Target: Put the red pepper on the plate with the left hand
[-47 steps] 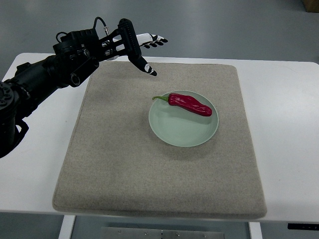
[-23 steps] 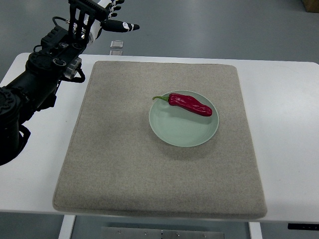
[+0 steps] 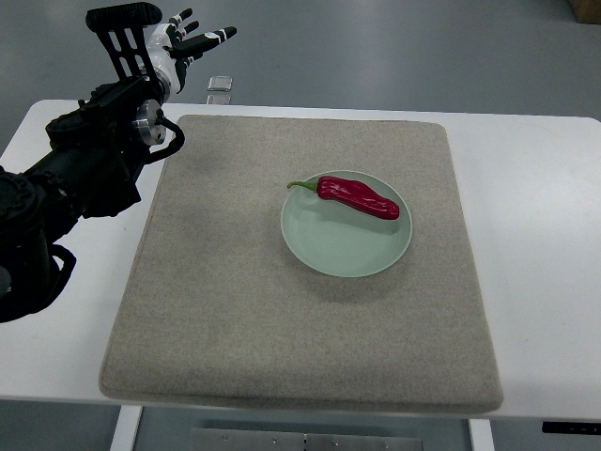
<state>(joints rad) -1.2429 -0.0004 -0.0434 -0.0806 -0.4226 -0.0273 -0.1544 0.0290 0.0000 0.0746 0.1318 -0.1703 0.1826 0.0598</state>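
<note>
Red pepper (image 3: 358, 197) on green plate (image 3: 338, 249), beige mat (image 3: 235, 310) otherwise bare, left hand (image 3: 178, 42) fingers spread, empty

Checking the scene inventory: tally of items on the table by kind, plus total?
Pepper: 1
Plate: 1
Mat: 1
Small clear object at the table's far edge: 1
Total: 4
The left hand is open and holds nothing; it is raised past the far left corner.
</note>
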